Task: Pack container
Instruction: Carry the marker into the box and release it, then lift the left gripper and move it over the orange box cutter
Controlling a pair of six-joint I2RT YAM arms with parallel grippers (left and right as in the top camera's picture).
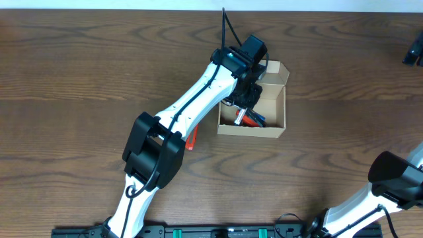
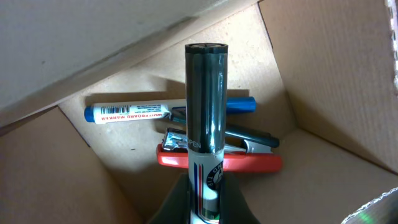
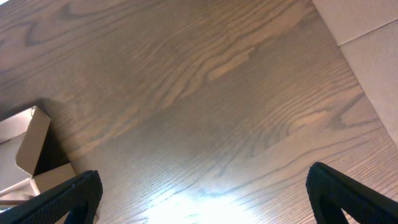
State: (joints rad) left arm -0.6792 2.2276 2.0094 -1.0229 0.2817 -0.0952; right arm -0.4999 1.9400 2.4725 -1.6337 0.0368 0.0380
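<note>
The left gripper (image 2: 205, 204) is clenching one end of a dark glossy cylindrical marker (image 2: 206, 106). The marker's long axis is running straight out from the jaws and pointing down into the small tan cardboard box (image 1: 252, 130). The box is sitting right of centre on the brown wooden table (image 1: 79, 79), with its flap lid standing open on the far side. The box floor is lying directly ahead of the marker's free end, so the coming move looks to need little more than letting go. A white whiteboard marker with blue ends (image 2: 134, 112) and a red-and-black stapler-like tool (image 2: 249, 163) are lying side by side on that floor, crosswise to the held marker. The left arm is plainly the nearer one. The right gripper (image 3: 202, 186) is hanging over bare table at the far right, its jaws spread wide and empty, well apart from the box.
</note>
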